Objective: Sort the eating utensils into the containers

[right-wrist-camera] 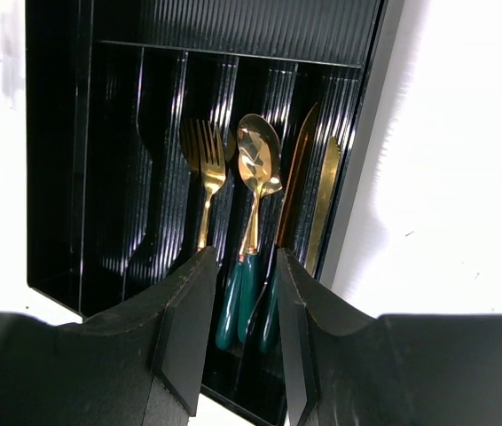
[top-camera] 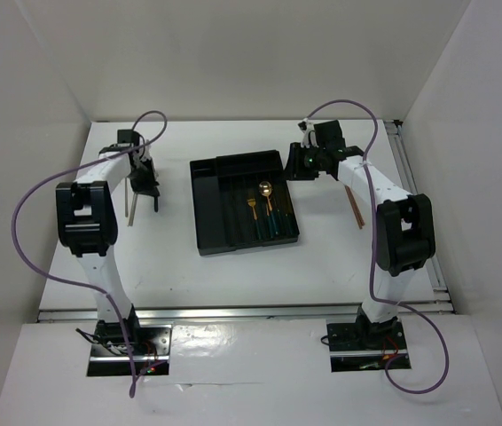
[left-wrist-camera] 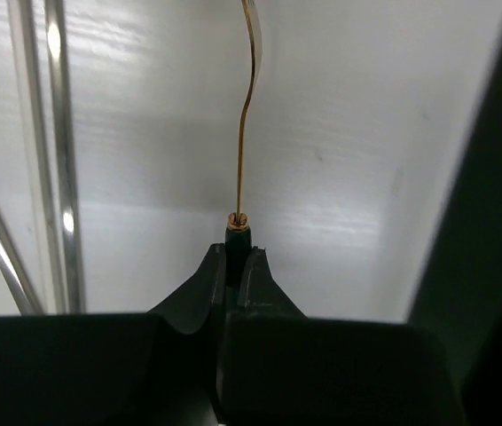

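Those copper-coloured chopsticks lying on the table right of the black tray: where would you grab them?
Probably at the middle of the copper chopsticks, coming straight down from above and closing across both at once. They lie flat on the table, side by side, too thin for a side approach. A middle grip should keep them from tipping.

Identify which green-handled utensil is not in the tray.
The utensil clamped by its green handle in the left gripper; the fork, spoon and knife lie in the tray.
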Controlling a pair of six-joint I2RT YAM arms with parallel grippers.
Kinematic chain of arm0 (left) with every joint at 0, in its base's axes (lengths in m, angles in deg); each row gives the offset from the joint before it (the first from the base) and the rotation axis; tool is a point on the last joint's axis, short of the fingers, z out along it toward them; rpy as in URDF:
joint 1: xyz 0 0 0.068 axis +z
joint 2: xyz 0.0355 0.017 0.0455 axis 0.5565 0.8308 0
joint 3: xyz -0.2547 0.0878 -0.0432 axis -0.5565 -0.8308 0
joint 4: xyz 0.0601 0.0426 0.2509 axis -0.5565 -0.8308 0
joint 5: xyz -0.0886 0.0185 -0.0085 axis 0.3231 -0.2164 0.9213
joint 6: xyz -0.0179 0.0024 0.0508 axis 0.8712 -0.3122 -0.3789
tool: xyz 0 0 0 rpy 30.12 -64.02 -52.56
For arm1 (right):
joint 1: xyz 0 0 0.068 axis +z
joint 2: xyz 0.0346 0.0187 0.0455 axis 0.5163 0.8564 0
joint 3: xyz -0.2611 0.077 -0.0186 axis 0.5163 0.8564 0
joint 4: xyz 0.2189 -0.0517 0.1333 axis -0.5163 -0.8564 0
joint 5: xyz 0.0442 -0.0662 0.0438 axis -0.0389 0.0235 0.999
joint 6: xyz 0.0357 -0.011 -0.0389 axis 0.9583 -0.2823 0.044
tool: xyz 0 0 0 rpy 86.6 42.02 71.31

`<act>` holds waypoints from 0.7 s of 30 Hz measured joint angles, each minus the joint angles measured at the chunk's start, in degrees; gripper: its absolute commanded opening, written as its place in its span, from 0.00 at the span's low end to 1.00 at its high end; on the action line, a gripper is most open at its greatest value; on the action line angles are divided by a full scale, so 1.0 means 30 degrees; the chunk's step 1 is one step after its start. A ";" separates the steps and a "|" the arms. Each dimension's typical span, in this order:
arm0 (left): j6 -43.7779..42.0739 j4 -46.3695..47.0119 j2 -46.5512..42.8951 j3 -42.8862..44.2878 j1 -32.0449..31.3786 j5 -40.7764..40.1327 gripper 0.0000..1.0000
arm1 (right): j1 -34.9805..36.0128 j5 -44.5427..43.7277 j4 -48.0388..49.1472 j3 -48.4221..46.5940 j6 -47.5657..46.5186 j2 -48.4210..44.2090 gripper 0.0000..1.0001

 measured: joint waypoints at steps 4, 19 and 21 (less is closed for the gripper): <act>0.1807 -0.1042 -0.3016 -0.0401 0.0000 0.2477 0.00 | 0.0000 -0.0117 0.0095 0.0284 -0.0160 -0.0022 0.41; 0.9959 0.0809 -1.1038 -0.3840 -0.3789 0.8342 0.00 | 0.0000 -0.1078 0.0095 0.1107 -0.1005 -0.0750 0.40; 1.0834 0.0903 -1.1030 -0.4750 -0.4670 0.7963 0.00 | 0.0000 -0.1188 0.0073 0.1195 -0.1064 -0.1078 0.40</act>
